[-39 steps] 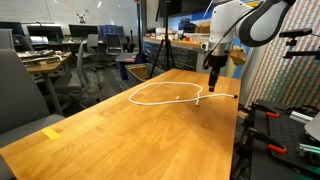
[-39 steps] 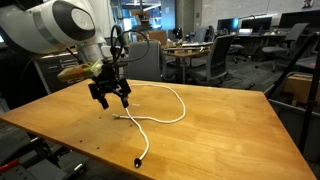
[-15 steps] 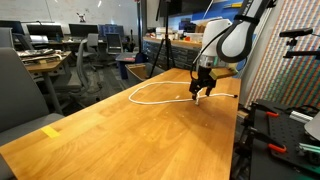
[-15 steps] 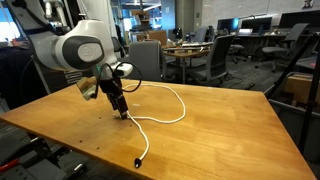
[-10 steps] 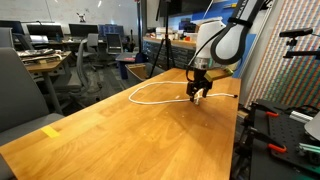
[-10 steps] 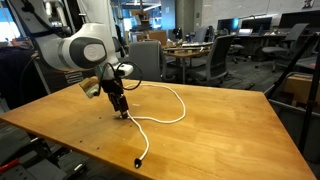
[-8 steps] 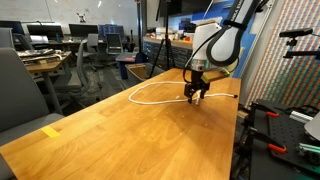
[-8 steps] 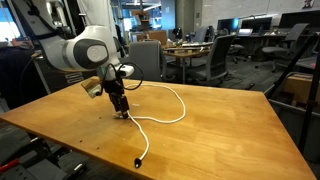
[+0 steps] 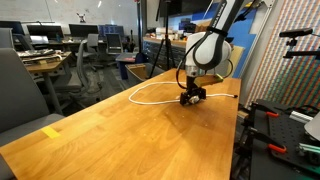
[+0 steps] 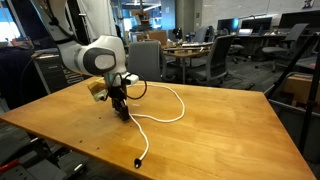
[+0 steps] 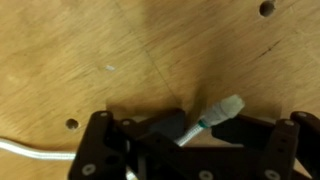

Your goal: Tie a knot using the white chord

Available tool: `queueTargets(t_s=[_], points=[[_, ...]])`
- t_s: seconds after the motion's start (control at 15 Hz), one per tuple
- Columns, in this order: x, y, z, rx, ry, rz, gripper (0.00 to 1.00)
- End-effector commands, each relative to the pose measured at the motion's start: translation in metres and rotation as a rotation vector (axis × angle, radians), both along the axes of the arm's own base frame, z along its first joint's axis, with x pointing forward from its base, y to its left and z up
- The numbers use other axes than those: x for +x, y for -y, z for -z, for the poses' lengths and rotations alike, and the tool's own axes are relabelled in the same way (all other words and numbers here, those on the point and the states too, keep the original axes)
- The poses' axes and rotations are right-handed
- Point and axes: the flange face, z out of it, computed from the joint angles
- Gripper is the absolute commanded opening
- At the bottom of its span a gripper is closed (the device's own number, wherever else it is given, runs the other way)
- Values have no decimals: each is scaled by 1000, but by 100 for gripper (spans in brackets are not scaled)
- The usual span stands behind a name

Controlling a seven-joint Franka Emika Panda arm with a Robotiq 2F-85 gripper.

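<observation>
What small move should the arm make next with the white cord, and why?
Probably close the end effector on the cord. In the wrist view the fingers stand apart, low over the table, and the cord's tipped end lies between them, not yet pinched. In both exterior views the end effector is down at the cord.

In an exterior view we look lengthwise down the bench (image 9: 100,140) from its near end, with the gripper (image 9: 189,99) far off. In an exterior view we face the bench (image 10: 220,120) from the long side, closer in. Both share bench and gripper. Our wrist view looks straight down, very close to the wood.
</observation>
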Motion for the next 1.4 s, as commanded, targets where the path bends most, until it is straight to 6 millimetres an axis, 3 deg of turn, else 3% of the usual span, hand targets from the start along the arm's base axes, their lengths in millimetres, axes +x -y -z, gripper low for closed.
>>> queueTargets(t_s=[0.0,0.2,0.53,0.67,0.73,0.8,1.0,1.07,1.13,1.27,1.33], points=[[-2,-8,3,58,-17,-35,10],[-9,-36,-24,47,1,-186,4],[-32,-115,-93,-21,67,-463,9],[-30,-134,-107,-66,70,-551,10],[-25,-132,-108,-62,51,-548,35],[-21,-125,-110,-41,32,-533,36],[-24,-93,-112,-87,-126,-556,57],[-24,-112,-103,-66,-46,-517,41],[-25,-101,-102,-72,-94,-524,73],[-35,-107,-105,-52,-86,-654,88],[-31,-113,-108,-28,-12,-493,96]])
